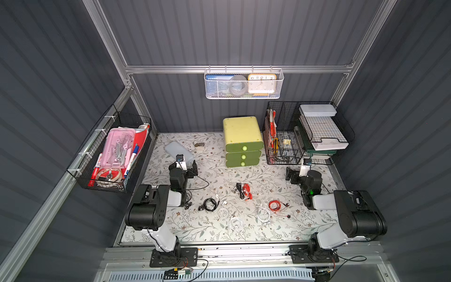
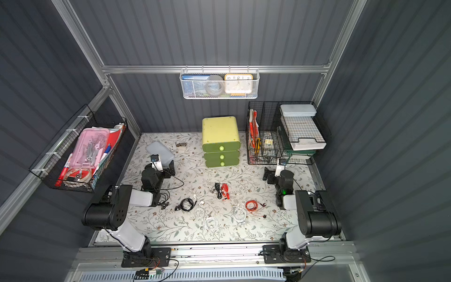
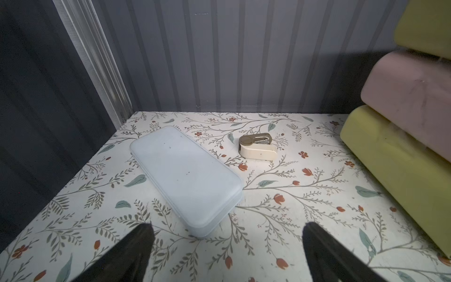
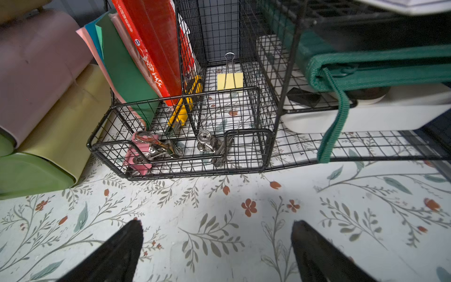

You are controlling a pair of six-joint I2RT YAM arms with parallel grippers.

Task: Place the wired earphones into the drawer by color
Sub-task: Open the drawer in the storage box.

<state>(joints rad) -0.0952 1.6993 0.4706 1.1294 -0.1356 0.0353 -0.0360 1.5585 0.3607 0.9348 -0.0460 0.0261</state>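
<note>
The wired earphones lie loose on the floral tabletop in both top views: a black coil [image 1: 210,204], a red coil [image 1: 275,205], a red and black tangle [image 1: 244,190] and white coils [image 1: 235,222] [image 2: 240,213]. The green drawer unit [image 1: 242,144] [image 3: 402,158] [image 4: 48,97] stands at the back with all three drawers shut. My left gripper [image 1: 183,164] [image 3: 228,234] is open and empty, left of the drawers. Open and empty too, my right gripper [image 1: 299,171] [image 4: 217,232] sits to their right, facing the wire rack. No earphones show in either wrist view.
A translucent pencil case [image 3: 185,178] and a small stapler [image 3: 257,146] lie just ahead of the left gripper. A black wire organiser [image 4: 195,146] with clips and folders faces the right gripper. Baskets hang on the left wall [image 1: 114,156] and back wall [image 1: 244,84].
</note>
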